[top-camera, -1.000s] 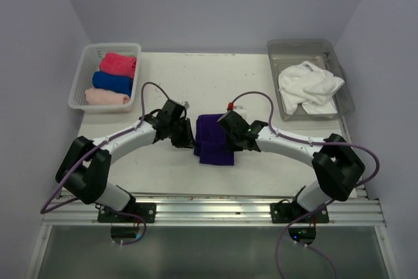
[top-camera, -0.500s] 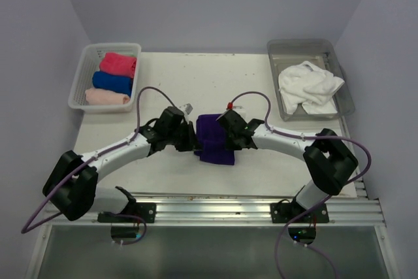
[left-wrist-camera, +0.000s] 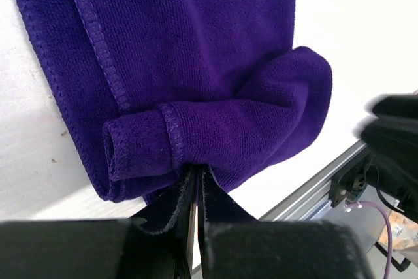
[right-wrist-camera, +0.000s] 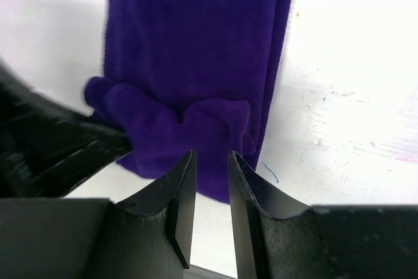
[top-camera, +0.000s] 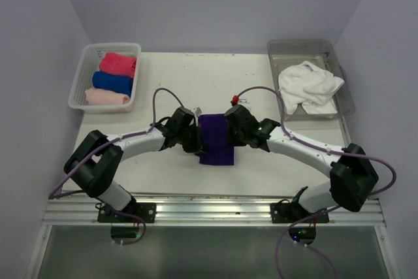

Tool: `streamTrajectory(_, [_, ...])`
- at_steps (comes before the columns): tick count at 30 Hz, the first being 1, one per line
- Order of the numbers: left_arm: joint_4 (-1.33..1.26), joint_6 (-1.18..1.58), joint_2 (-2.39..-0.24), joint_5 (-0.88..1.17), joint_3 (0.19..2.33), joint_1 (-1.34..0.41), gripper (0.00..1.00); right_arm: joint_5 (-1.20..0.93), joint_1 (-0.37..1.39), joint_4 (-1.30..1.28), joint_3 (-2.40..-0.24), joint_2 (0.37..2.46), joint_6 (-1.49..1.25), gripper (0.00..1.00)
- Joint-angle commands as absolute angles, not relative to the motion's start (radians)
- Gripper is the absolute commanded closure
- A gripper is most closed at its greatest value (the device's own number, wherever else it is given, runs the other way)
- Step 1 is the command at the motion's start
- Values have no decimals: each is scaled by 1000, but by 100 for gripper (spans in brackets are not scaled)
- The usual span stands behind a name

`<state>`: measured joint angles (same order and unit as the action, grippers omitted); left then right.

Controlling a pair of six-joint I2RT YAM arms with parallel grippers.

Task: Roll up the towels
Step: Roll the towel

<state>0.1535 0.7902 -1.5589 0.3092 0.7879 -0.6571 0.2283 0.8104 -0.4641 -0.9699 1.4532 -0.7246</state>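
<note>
Just now, mid-bench, the right gripper (right-wrist-camera: 212, 161) has let go, and its fingers stand apart just short of the purple towel (top-camera: 215, 145). The left gripper (left-wrist-camera: 196, 178) is now pinched on the loose first turn (left-wrist-camera: 215, 135) at the towel's end. Judged a regrasp, with rolling barely begun. Three rolled towels (top-camera: 112, 83) sit in the far-left basket (top-camera: 81, 89), and a white towel (top-camera: 308, 86) lies crumpled in the far-right tray (top-camera: 307, 45).
</note>
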Motion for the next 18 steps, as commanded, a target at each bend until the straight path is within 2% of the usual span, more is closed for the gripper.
streamTrajectory(1, [112, 778, -1577, 305, 834, -655, 94, 263, 824, -500, -962, 1341, -666, 70])
streamTrajectory(7, [158, 770, -1569, 276, 861, -652, 94, 302, 893, -535, -995, 1331, -597, 73])
streamTrajectory(18, [196, 761, -1532, 247, 871, -620, 93, 285, 848, -423, -1107, 1554, -489, 75])
